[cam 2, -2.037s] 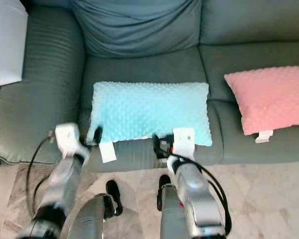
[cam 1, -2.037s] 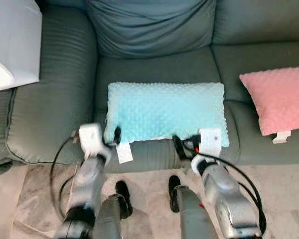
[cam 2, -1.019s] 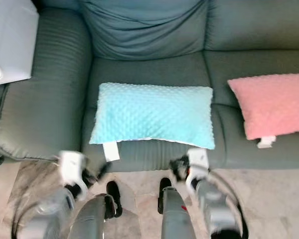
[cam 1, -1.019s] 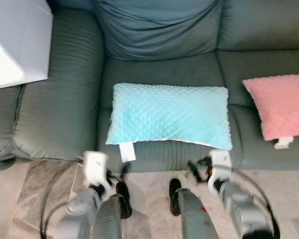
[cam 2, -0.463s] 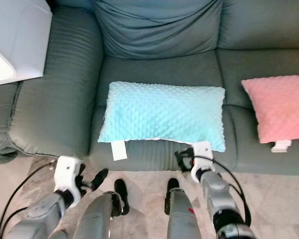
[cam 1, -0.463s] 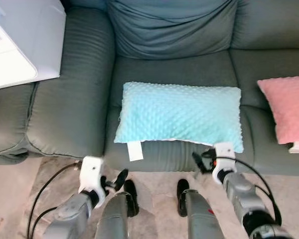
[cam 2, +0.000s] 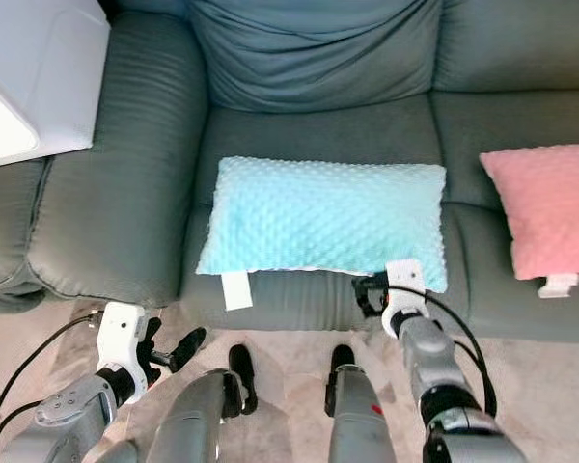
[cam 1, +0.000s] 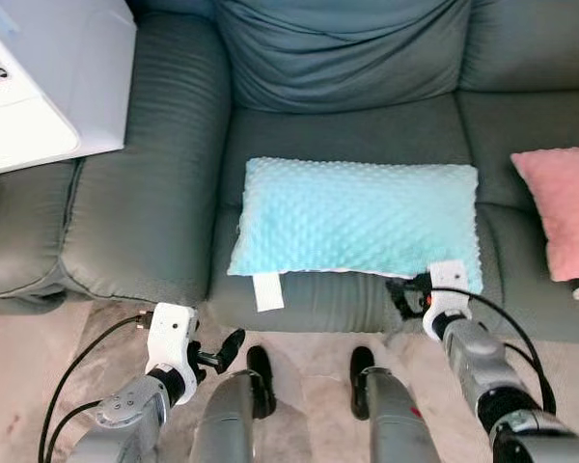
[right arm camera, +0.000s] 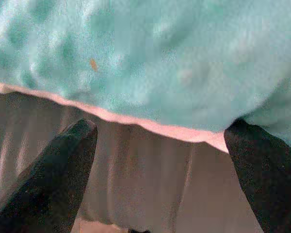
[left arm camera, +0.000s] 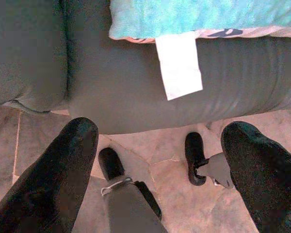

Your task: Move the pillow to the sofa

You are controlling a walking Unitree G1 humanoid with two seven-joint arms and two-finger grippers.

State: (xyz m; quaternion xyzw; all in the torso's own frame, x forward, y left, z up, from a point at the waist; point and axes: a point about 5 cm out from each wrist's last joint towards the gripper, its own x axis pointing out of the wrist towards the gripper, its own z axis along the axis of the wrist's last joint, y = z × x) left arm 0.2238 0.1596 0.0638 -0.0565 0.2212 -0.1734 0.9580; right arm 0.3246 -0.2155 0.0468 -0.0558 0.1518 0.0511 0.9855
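The grey-green sofa [cam 1: 145,203] spans the scene. On its middle seat cushion lies the pillow [cam 1: 357,227], long axis running across the sofa, front edge at the seat's front. It is turquoise, dimpled all over, with pale piping and a white tag [cam 1: 267,291] hanging over the seat front. A pink pillow [cam 1: 560,207] lies on the next seat. The right gripper [right arm camera: 160,145], fingers spread and empty, sits just before the turquoise pillow's front corner. The left gripper [left arm camera: 160,160], also spread and empty, hangs below the sofa's front over the floor.

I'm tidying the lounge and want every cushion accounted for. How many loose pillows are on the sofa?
2. The turquoise pillow lies on the middle seat, near its front edge. The pink pillow lies on the seat to the robot's right, partly cut off by the frame, so more could sit beyond view.
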